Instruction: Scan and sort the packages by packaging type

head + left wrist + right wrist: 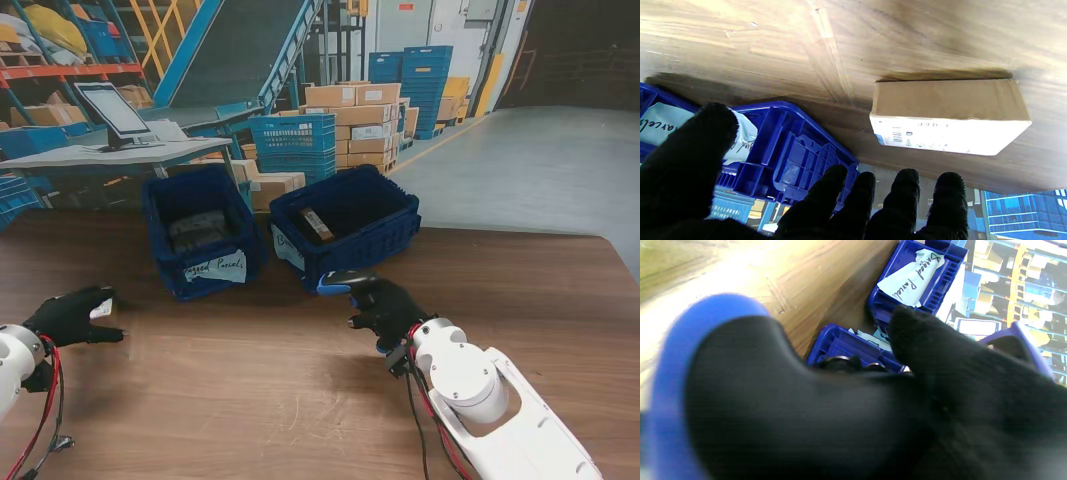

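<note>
1. Currently at the scan step, by my read: right hand [385, 308] is wrapped around the scanner [343, 282], fingers closed on its grip, just in front of the right bin [345, 232].
2. Left hand [70, 315] sits at the table's left edge, fingers spread, holding nothing. Left wrist view shows the fingertips [907, 186] apart and short of the cardboard box [948, 116].
3. Box lies flat on the table [300, 400], label side with barcode facing the left palm. In the stand view only a white sliver of it shows by the left hand.
4. Left bin [200, 232] carries a handwritten "Bagged Parcels" tag and holds a grey bagged item. Right bin holds one small brown box, so I judge it's the box bin.
5. Next move calls for: left hand grasps the box, presents the barcode to the scanner. Scanner and box are well apart, so one arm must close the gap.
6. Then box goes to the right bin.
</note>
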You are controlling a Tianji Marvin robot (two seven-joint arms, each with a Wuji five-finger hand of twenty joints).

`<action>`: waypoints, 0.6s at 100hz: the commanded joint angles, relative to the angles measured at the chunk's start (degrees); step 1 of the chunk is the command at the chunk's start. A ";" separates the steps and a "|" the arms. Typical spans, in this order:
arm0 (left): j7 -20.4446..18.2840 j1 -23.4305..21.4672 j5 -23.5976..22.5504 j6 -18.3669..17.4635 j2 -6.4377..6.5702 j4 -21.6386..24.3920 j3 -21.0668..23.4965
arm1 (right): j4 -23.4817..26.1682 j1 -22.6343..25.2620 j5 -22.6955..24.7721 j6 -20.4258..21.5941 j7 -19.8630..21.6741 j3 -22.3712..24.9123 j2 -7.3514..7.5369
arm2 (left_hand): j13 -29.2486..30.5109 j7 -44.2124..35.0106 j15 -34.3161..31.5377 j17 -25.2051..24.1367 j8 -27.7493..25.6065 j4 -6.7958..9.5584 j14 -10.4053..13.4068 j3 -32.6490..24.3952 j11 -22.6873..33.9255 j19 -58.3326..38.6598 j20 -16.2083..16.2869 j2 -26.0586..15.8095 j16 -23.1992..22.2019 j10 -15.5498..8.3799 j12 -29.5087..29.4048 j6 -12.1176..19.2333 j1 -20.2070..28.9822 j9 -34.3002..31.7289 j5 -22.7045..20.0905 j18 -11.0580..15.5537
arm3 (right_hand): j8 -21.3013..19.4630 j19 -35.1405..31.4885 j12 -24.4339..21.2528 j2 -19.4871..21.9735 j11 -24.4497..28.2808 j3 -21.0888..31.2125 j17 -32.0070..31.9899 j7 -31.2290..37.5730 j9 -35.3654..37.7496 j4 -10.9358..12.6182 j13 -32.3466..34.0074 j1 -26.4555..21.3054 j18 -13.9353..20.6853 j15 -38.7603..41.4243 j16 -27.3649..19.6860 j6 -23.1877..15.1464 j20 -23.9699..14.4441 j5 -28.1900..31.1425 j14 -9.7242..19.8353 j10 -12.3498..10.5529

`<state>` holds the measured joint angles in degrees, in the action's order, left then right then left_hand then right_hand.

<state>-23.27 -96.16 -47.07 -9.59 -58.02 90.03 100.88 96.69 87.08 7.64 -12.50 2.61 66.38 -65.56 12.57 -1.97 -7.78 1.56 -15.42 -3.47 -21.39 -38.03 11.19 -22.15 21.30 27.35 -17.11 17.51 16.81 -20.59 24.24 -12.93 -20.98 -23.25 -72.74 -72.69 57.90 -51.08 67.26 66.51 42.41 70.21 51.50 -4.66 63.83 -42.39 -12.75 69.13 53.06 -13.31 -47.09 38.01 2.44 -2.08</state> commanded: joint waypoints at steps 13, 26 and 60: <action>-1.64 3.46 -3.91 -2.02 0.95 -2.83 -1.76 | 0.29 -0.10 -0.03 0.39 1.10 -0.18 -0.49 | -2.72 1.32 1.42 -1.13 0.92 -1.34 2.10 -0.99 -0.37 1.94 -0.87 1.33 0.94 -0.26 -0.86 -0.83 -2.79 2.45 2.96 0.94 | -2.84 -1.04 0.32 2.38 0.28 0.80 0.07 3.77 0.07 0.34 0.98 -4.55 0.15 2.89 1.11 -2.65 -0.35 3.41 1.20 1.22; -2.94 5.99 -4.60 -2.67 1.38 -5.06 -2.98 | 0.30 -0.11 -0.16 0.35 1.30 -0.14 -0.46 | -3.11 1.46 1.46 -1.24 0.98 -1.47 2.26 -0.97 -0.38 1.92 -0.90 1.01 1.00 -0.24 -0.89 -0.79 -3.12 3.18 3.50 1.11 | -2.84 -1.04 0.32 2.36 0.29 0.81 0.07 3.77 0.10 0.34 1.00 -4.55 0.12 2.90 1.11 -2.65 -0.34 3.41 1.25 1.26; -7.76 12.70 -6.23 -3.26 2.56 -10.54 -6.67 | 0.06 -0.24 -0.47 0.51 1.75 -0.17 -0.38 | -4.02 1.74 1.61 -1.80 1.07 -1.59 2.32 -0.08 -1.27 2.11 -1.10 -0.08 1.18 -0.24 -1.35 -1.11 -3.20 3.70 4.75 1.48 | -2.84 -1.03 0.31 2.30 0.30 0.86 0.05 3.77 0.09 0.32 1.03 -4.55 0.17 2.92 1.10 -2.65 -0.34 3.41 1.19 1.23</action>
<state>-29.75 -84.32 -53.03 -12.68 -55.73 80.15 94.74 96.42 86.73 7.28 -12.33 3.40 66.27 -65.56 10.60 -1.26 -7.61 0.84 -14.79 -4.05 -20.64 -38.01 11.32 -22.08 21.27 27.25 -16.58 17.41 16.17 -20.62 23.56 -12.02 -18.10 -22.14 -72.74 -72.69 57.90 -51.08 67.26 66.51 42.41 70.21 51.50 -4.66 63.83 -42.38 -12.75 69.13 53.06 -13.31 -47.09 38.01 2.44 -2.08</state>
